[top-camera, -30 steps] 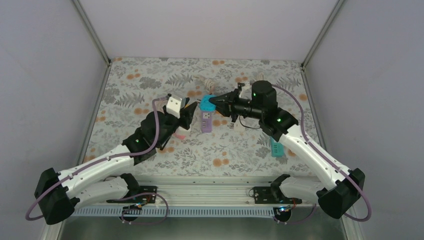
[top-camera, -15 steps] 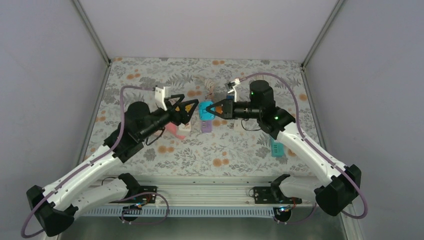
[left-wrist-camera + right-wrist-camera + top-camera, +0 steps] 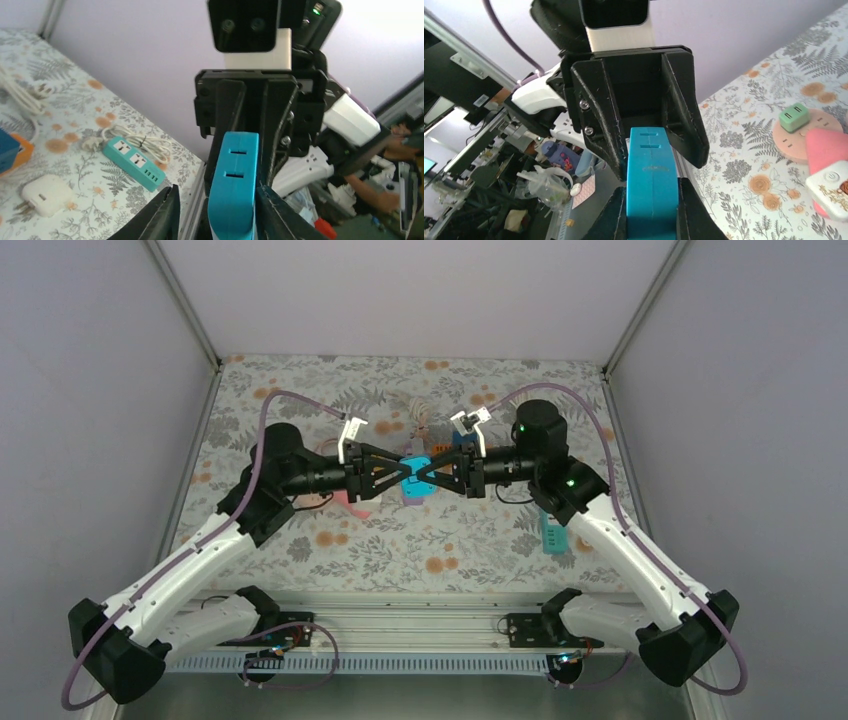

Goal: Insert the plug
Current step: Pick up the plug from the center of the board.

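One blue block (image 3: pixel 413 480) sits at the middle of the top view, lifted clear of the desk (image 3: pixel 450 545) and held by the right hand only, the left still closing on it. Its narrow face shows two slots in each wrist view. Its lower part is cut off by the bottom edge in both, and no pins can be made out.

The left hand (image 3: pixel 400 473) comes in from the left, the right hand (image 3: pixel 428 474) from the right, their tips almost meeting over the block. In the right wrist view that hand's fingers (image 3: pixel 618 220) lie tight against both sides of the block, so it is gripping it. The left hand's fingers (image 3: pixel 169 212) are drawn in narrow about it. One side touches, and the other stands clear of the block, so it is not yet a grip.

Below the hands in the top view something pink (image 3: pixel 347 502) is only partly visible. A white cable (image 3: pixel 418 408) lies coiled above the centre. A teal power strip (image 3: pixel 553 535) lies at the right, partly hidden behind the right arm. The left wrist view shows a white adapter (image 3: pixel 42 196) at its lower left and an orange-and-blue object (image 3: pixel 11 149) cut off by the left edge. At the right of the right wrist view a small green adapter (image 3: pixel 794 117) rests on a pink disc (image 3: pixel 784 142).
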{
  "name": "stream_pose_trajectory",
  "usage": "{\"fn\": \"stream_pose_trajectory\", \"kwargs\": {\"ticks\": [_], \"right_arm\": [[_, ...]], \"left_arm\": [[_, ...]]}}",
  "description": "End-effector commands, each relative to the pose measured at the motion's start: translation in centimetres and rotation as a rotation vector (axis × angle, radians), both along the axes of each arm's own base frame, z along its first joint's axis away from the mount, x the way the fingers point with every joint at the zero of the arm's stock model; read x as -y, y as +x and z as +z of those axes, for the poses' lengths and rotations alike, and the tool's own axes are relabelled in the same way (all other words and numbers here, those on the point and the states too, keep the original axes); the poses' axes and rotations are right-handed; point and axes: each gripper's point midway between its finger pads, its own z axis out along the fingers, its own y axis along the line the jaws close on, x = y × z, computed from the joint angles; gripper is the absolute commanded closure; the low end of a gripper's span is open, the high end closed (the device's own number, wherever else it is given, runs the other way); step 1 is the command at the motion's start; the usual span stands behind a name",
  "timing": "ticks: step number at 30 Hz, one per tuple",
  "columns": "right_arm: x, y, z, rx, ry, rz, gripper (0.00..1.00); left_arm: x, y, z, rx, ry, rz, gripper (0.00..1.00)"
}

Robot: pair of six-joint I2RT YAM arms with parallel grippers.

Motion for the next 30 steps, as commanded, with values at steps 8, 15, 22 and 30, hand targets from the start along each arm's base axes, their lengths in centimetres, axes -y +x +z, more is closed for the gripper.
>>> {"fn": "stream_pose_trajectory", "kwargs": {"ticks": [8,15,22,30], "right_arm": [[0.3,-1.9,2.6,0.13,0.082,0.104,0.94],[0.3,-1.8,2.5,0.124,0.112,0.092,0.5],[0.3,-0.7,3.2,0.124,0.174,0.004,0.42],[0.2,0.7,3.8,0.142,0.219,-0.095,0.57]], "left_arm": [[-0.2,-2.4,3.1,0.101,-0.066,-0.115,0.97],[-0.3,-2.0,4.1,0.113,-0.093,-0.084,0.98],[-0.9,-1.4,6.4,0.115,-0.174,-0.016,0.98],[-1.3,-0.2,6.8,0.089,-0.252,0.049,0.98]]}}
